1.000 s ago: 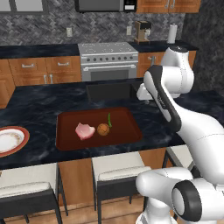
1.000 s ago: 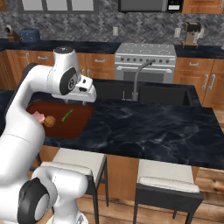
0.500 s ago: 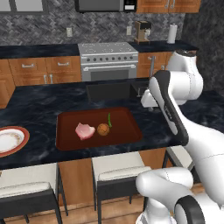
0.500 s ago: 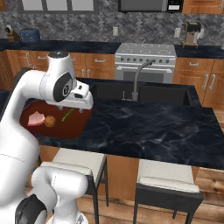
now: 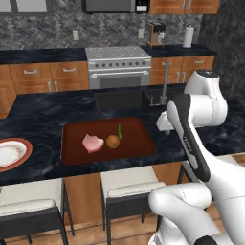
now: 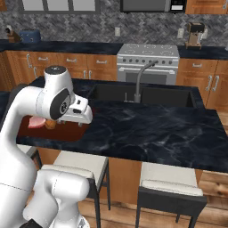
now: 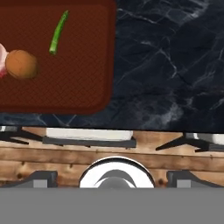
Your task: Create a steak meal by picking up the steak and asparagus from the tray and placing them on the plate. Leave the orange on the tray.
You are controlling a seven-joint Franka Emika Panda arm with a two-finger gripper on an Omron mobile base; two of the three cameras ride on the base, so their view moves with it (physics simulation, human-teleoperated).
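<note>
Behind the tray (image 5: 139,148), sink (image 5: 119,101) and faucet (image 5: 164,81)

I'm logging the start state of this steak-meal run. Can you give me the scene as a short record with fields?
steak: on the tray, left of the orange
orange: on the tray, between steak and asparagus
asparagus: on the tray, right of the orange and apart from it
tray: on the dark counter, in front of the sink
plate: on the counter left of the tray, nothing on it
gripper: above the counter right of the tray, holding nothing seen; finger state cannot be told
</note>
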